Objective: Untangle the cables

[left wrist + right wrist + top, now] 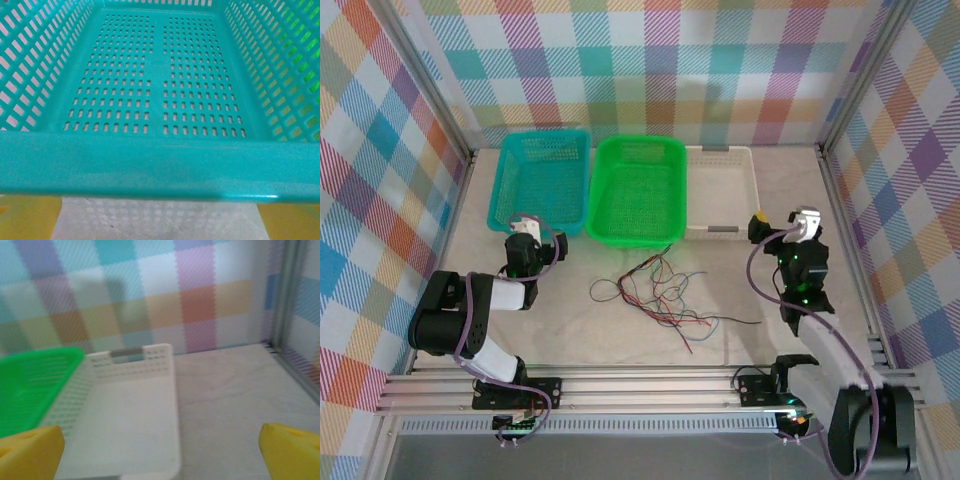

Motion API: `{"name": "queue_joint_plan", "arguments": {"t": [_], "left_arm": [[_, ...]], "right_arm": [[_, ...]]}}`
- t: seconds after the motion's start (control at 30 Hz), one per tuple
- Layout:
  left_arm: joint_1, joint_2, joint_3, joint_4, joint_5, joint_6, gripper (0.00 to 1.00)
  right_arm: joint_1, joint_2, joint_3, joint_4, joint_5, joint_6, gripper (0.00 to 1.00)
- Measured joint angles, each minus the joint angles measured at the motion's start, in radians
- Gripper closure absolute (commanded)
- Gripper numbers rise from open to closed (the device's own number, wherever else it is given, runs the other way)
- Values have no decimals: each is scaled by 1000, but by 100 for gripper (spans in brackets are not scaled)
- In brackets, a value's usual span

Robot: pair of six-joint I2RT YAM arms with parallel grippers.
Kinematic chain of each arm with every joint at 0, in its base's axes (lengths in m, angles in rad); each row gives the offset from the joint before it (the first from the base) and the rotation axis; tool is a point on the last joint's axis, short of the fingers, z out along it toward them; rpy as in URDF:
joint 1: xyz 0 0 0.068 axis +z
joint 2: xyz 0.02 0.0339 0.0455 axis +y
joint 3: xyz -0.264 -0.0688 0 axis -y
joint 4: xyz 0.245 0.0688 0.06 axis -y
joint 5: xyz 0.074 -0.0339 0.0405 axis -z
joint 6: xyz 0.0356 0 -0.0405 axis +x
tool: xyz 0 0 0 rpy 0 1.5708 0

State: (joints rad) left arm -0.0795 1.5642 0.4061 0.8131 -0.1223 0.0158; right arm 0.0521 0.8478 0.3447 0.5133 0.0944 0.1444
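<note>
The cables (658, 290), a loose tangle of thin red, black, green and brownish wires, lie on the table just in front of the green basket, between the two arms. My left gripper (525, 226) sits well to their left at the front rim of the teal basket (160, 165). It (160, 222) is open, with yellow fingertips (17, 220) at the bottom corners of its wrist view and nothing between them. My right gripper (782, 222) hovers to the right of the cables beside the white basket. It (160, 455) is open and empty, its yellow pads (30, 452) wide apart.
Three baskets stand in a row at the back: teal (500, 190), green (640, 242) and white (720, 150). In the right wrist view the white basket (125, 362) and green basket (30, 385) lie ahead. Checked walls and metal posts enclose the table.
</note>
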Motion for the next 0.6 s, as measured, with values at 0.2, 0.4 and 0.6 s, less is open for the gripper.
{"name": "queue_joint_plan", "arguments": {"t": [0.2,0.4,0.6], "left_arm": [[0,0,0,0,1,0,0],[0,0,0,0,2,0,0],[0,0,0,0,2,0,0]], "right_arm": [[14,-139,180,-307,-256,159,0],[16,-78,394,-539,-484,295,0],[20,-103,317,-591,-552,458,0]]}}
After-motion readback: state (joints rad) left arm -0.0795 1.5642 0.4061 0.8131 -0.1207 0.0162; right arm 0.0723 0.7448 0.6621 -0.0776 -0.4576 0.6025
